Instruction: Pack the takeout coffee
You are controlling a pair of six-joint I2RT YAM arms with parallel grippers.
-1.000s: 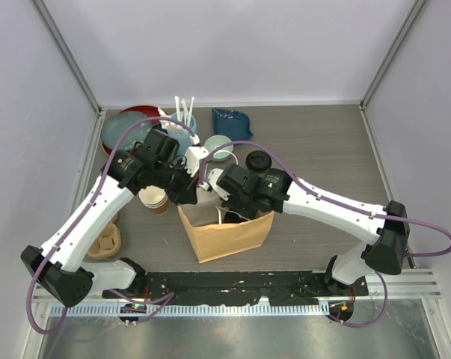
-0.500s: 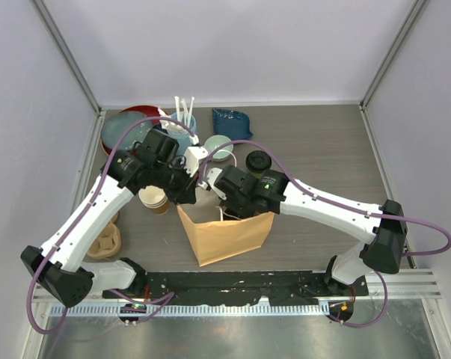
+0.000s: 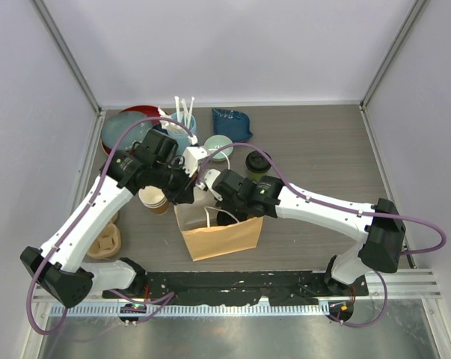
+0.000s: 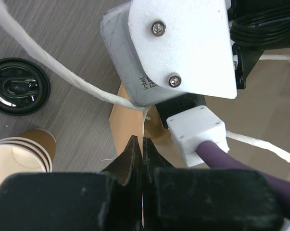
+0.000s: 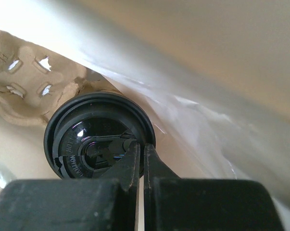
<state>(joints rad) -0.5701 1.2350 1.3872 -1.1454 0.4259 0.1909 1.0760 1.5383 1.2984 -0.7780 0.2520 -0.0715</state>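
Observation:
A brown paper bag (image 3: 221, 235) stands open between my arms. My left gripper (image 3: 188, 194) is shut on the bag's back-left rim; in the left wrist view the jaws (image 4: 142, 144) pinch the thin paper edge. My right gripper (image 3: 219, 215) reaches down into the bag. In the right wrist view it (image 5: 141, 150) is shut on the rim of a cup's black lid (image 5: 94, 139), beside a cardboard carrier (image 5: 24, 86). That cup's wall is hidden. The green-walled cup with a black lid (image 3: 259, 163) stands on the table behind the bag.
A stack of lidless paper cups (image 3: 154, 199) stands left of the bag, with a loose black lid (image 4: 17, 86) near it. Bowls (image 3: 128, 123), a blue cup of white utensils (image 3: 182, 123), a blue pouch (image 3: 231, 120) and a small mint bowl (image 3: 219, 146) sit behind. A cardboard carrier (image 3: 105, 243) lies far left.
My right gripper has sunk deeper into the bag and shifted left. The bag has slid slightly left. The green cup is now more exposed.

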